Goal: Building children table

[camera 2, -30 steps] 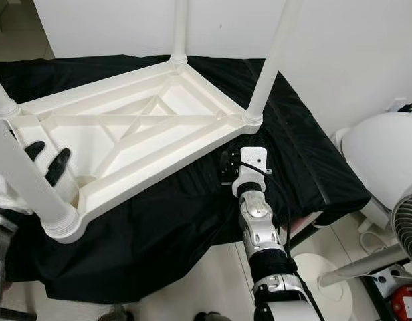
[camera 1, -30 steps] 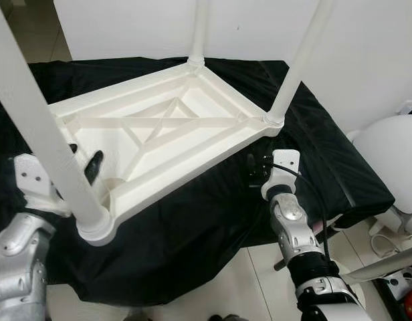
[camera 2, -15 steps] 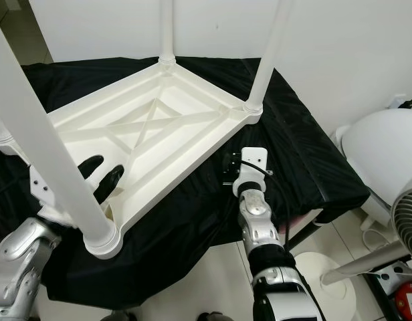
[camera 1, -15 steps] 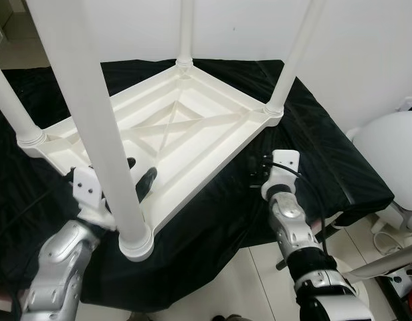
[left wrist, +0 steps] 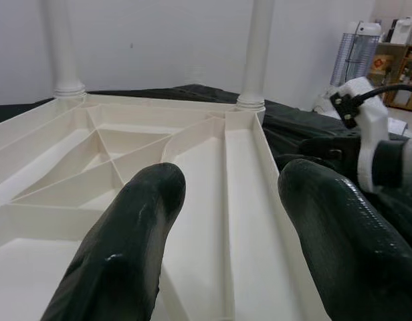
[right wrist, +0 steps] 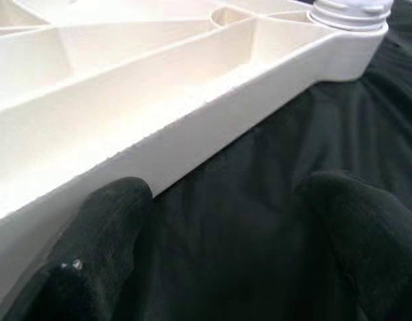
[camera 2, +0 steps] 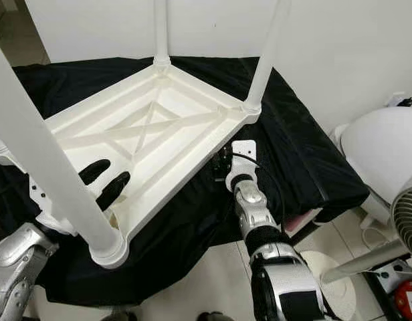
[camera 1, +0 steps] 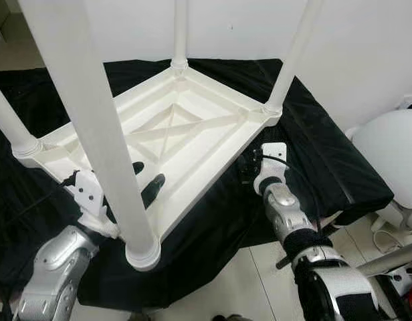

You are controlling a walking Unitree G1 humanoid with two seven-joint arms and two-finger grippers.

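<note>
Lying upside down on a black cloth (camera 1: 326, 160), the white plastic children's table (camera 1: 192, 127) has its ribbed underside facing up and four round white legs standing up from its corners. The nearest leg (camera 1: 92, 127) rises at the front left corner, its collar well inside the cloth's front edge. The cloth covers a low platform against a white wall (camera 1: 366, 40).

The left gripper (camera 1: 144, 182) reaches over the table's near rim, and its two black fingers (left wrist: 126, 247) are spread apart above the recessed underside with nothing between them; whether they touch the plastic cannot be told. In the left wrist view the fingers point along the inner ribs toward the two far legs.

The right gripper (right wrist: 226, 234) sits at the table's right long edge, near the front right leg (camera 2: 269, 50). In the right wrist view its fingers are parted and empty: one fingertip (right wrist: 106, 227) is against the outer side wall of the rim, the other lies apart on the cloth.

A white fan (camera 2: 383, 150) stands on the tiled floor (camera 1: 259, 281) to the right of the platform.
</note>
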